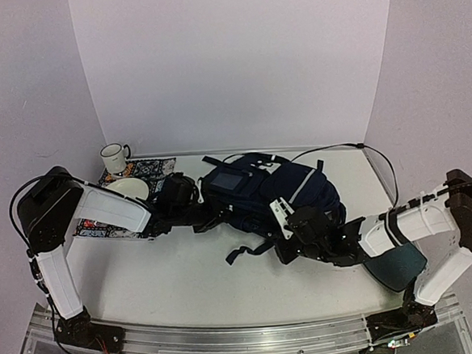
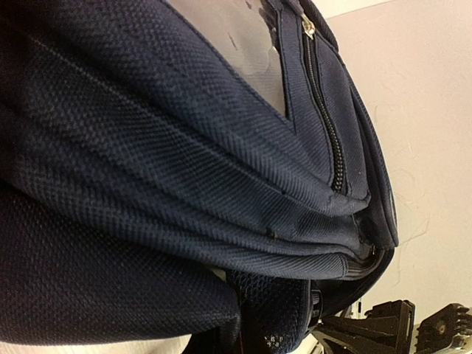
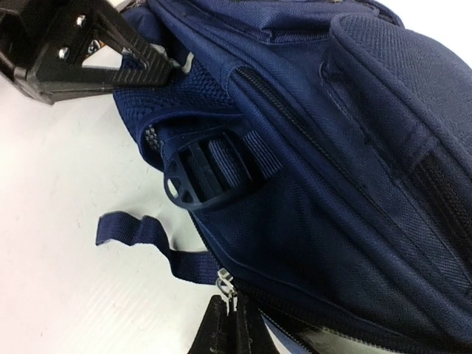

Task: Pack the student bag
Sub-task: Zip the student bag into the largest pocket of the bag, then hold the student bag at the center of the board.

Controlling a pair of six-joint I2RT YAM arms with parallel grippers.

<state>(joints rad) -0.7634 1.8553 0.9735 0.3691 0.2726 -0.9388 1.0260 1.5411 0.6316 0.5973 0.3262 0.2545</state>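
The student bag, navy with a pale patch on its front, lies on its side mid-table. It fills the left wrist view and the right wrist view. My left gripper is at the bag's left edge, its own fingers hard to see against the fabric; from the right wrist view its tip looks closed on the bag's edge. My right gripper is at the bag's near right side, shut on a metal zip pull.
A white mug, a white plate and a patterned cloth sit at the back left. A teal object lies under the right arm. A black cable runs along the back. A loose strap lies on the table.
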